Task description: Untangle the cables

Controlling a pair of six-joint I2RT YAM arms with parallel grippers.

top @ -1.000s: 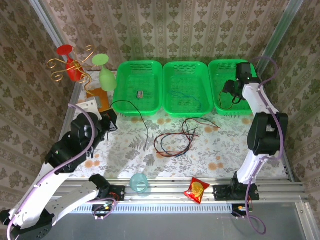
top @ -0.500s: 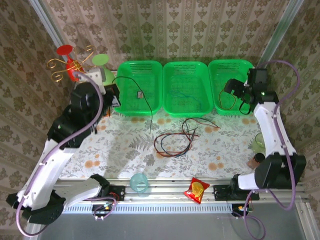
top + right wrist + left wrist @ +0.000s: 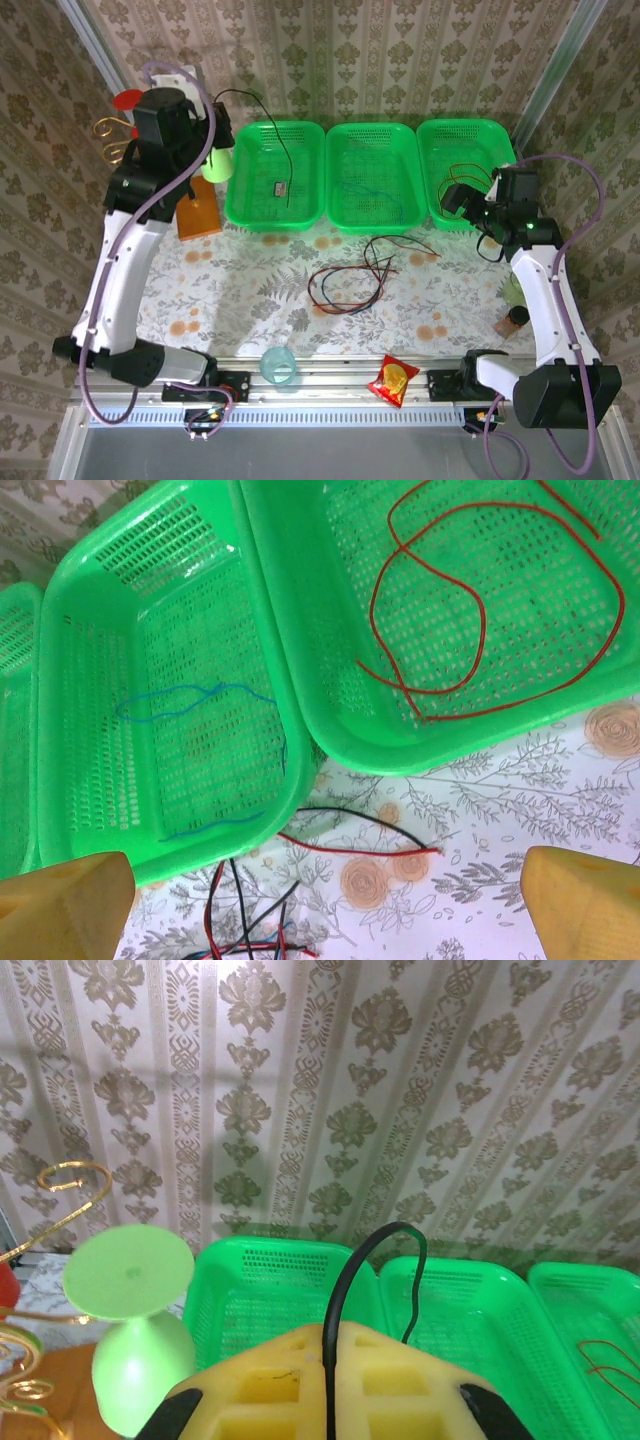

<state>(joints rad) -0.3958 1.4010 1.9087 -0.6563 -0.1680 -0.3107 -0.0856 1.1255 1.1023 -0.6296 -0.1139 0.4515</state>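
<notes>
The tangle (image 3: 348, 280) of black and red cables lies mid-table, its long axis running roughly left to right; the right gripper (image 3: 458, 197), jaws spread wide and empty, hovers over the front of the right basket (image 3: 428, 170), so the tangle sits to its left and toward the bases, and this arm is, I judge, the nearer one for the next pick; farther back, a red cable (image 3: 470, 610) rests in that basket and a blue cable (image 3: 190, 705) in the middle basket (image 3: 150, 550); farthest, the left gripper (image 3: 325, 1400) is raised high, pads clamped on a black cable (image 3: 345, 1280) dangling over the left basket (image 3: 270, 226).
</notes>
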